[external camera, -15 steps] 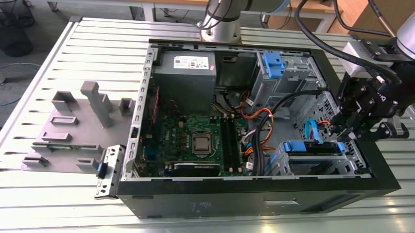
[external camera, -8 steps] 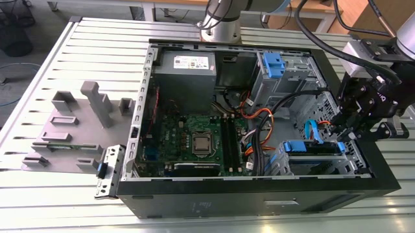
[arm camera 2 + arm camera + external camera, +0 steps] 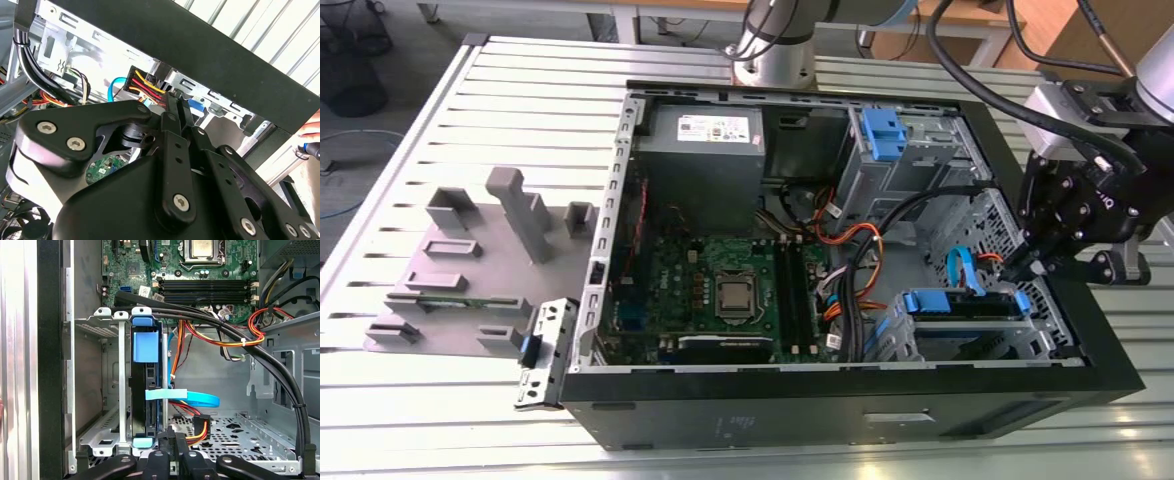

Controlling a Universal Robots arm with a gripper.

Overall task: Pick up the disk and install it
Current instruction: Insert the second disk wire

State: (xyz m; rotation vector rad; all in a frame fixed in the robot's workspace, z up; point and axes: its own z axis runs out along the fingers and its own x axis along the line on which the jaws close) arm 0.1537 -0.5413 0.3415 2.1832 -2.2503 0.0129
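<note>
— Gripper (image 3: 1023, 262) at right of the exterior frame, fingers drawn narrow, nearly together, tips at the drive cage (image 3: 961, 335). I see nothing held between them.

— And the disk?

— Disk (image 3: 146, 390) already sits in the cage, standing on edge, left of centre in the first wrist frame, blue rail (image 3: 145, 345) on its face. I log fingertips (image 3: 167, 440) at its cable end, beside the connector with red and yellow wires (image 3: 200, 426).

— Surroundings?

— Open computer case (image 3: 854, 415) on a slatted table (image 3: 520, 100); motherboard (image 3: 720, 290) at centre.
</note>
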